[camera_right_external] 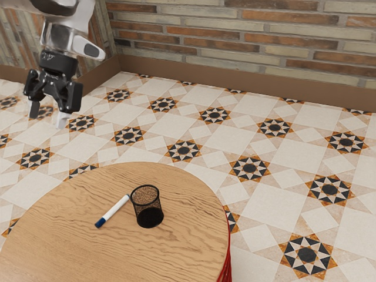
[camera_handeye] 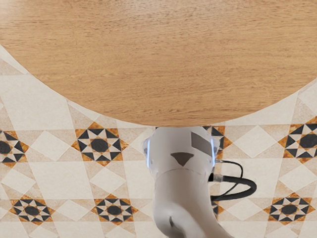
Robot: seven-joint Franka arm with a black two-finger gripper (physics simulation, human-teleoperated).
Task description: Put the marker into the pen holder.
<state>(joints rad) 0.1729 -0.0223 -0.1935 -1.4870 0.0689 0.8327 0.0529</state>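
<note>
Lying beside the round black mesh holder, a blue-tipped white marker; the black gripper hangs spread, its lettering illegible.

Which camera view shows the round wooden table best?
The exterior view: it takes in much of the table, including a strip of red side, with the marker lying beside the pen holder. The wrist view shows part of its top and curved edge, with the arm beyond.
</note>
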